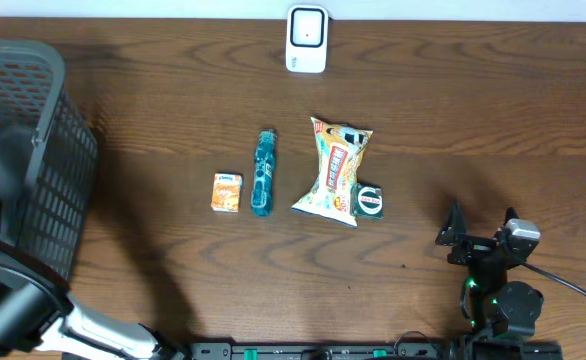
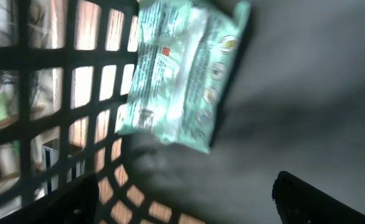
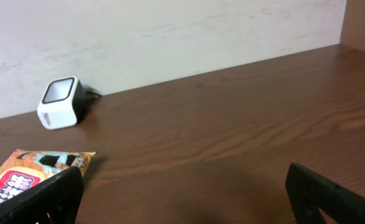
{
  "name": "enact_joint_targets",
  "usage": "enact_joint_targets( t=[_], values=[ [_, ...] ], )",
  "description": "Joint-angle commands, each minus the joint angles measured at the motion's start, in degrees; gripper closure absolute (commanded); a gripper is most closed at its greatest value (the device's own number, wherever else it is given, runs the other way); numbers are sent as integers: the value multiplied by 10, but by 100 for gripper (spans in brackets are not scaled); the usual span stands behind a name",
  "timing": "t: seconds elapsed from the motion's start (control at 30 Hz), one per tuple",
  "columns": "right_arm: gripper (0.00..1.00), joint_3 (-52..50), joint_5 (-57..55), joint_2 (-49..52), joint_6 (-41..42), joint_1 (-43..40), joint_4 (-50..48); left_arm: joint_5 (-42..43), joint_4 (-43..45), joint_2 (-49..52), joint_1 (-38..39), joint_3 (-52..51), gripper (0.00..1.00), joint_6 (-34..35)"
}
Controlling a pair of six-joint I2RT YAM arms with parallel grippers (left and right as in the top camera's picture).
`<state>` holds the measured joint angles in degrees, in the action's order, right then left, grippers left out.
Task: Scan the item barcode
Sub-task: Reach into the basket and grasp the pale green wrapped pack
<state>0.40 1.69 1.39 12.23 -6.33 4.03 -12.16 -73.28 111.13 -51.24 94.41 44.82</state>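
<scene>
Closest to my left wrist lens, the left gripper (image 2: pixel 185 183) hangs over the basket (image 2: pixel 45 56) floor, jaws spread wide with nothing between them. My item, a mint-green packet (image 2: pixel 182 74), lies in the basket at twelve o'clock in that view, just beside the mesh wall; I cannot tell whether it touches. On the overhead the basket sits at nine o'clock of the table (image 1: pixel 473 100) and the scanner (image 1: pixel 306 38) at twelve. The right gripper (image 3: pixel 184 183), near four o'clock, is likewise wide open and empty.

I see three risks:
- One of my fingers (image 2: pixel 307 199) could snag the mesh on closing, with the packet so near the wall.
- The soft pack could fold or slip if pinched at one end.
- The barcode could end up turned away from the scanner, since the print is too blurred to locate it.

The packet's long axis runs roughly one to seven o'clock in the wrist view, with the seven o'clock end nearest my fingers.
</scene>
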Motion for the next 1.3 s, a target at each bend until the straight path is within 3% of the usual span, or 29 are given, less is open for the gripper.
enact_joint_targets(
  t=[0.0, 0.3, 0.33, 0.37, 0.4, 0.47, 0.5, 0.8, 1.13, 1.27],
  values=[
    [1, -1, 0, -2, 6, 2, 2, -6, -7, 56, -23, -2, 12, -32],
    [1, -1, 0, -2, 6, 2, 2, -53, -8, 142, -45, -4, 15, -41],
    [1, -1, 0, -2, 6, 2, 2, -53, -8, 150, -45, -5, 23, -41],
    [1, -1, 0, -2, 6, 2, 2, -53, -8, 156, -45, -5, 37, -41],
    [1, -1, 0, -2, 6, 2, 2, -54, -8, 163, -45, -5, 64, -41],
    [1, -1, 0, -2, 6, 2, 2, -53, -8, 169, -45, -5, 86, -41],
    [1, -1, 0, -2, 6, 2, 2, -53, -8, 169, -45, -5, 93, -41],
    [1, -1, 0, -2, 6, 2, 2, -23, -14, 101, -38, 31, 93, -42],
    [1, -1, 0, -2, 6, 2, 2, 49, 62, -115, -7, 33, 93, -41],
    [1, -1, 0, -2, 6, 2, 2, 151, 123, -218, 23, 33, 93, -41]
  ],
)
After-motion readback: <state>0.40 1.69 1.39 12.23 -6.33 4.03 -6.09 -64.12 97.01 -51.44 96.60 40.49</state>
